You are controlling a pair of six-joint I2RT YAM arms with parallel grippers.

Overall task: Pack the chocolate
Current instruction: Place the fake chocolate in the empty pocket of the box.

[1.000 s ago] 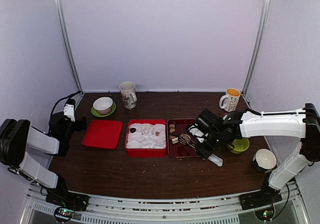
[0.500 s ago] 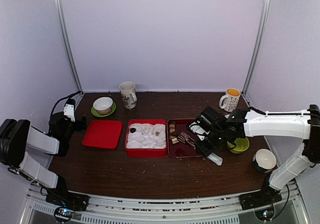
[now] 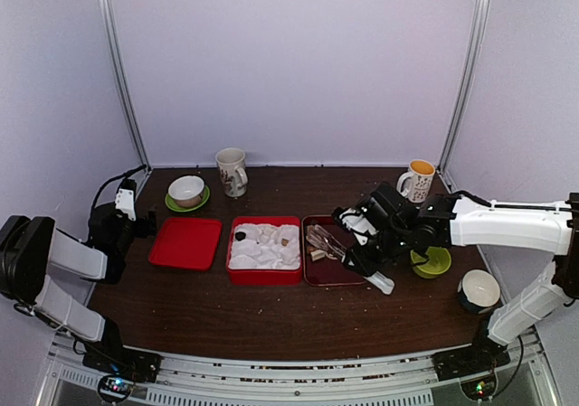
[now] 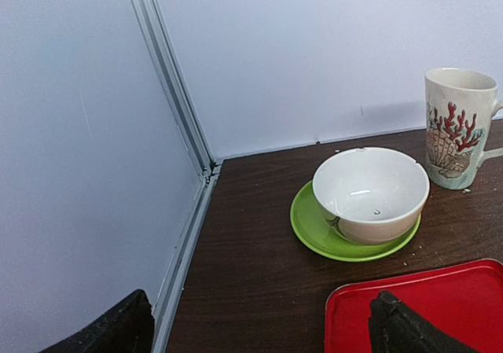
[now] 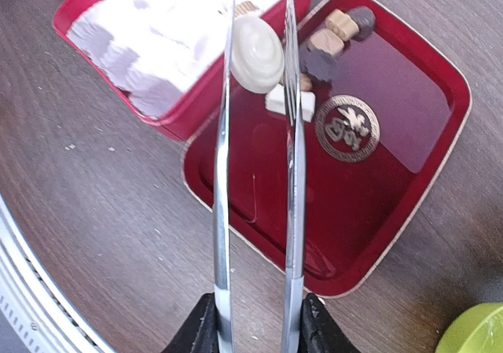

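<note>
The right gripper (image 5: 255, 331) has its jaws closed on the metal tongs (image 5: 222, 211), whose tips pinch a cream-white chocolate (image 5: 256, 53) near the corner of the red box (image 3: 263, 278). I think it should keep the squeeze steady and release low, in a free pocket. The left gripper (image 4: 259, 328) has its jaws wide.

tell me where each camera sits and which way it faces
Top external: high behind the arms, looking down over the table; both arms show.
Left wrist: low, facing the back left corner, white bowl and mug; tips of the open left gripper show.
Right wrist: looking down the tongs onto the dark red tray; right gripper gripping them.
Shared: top and right wrist both show tongs and tray.
</note>
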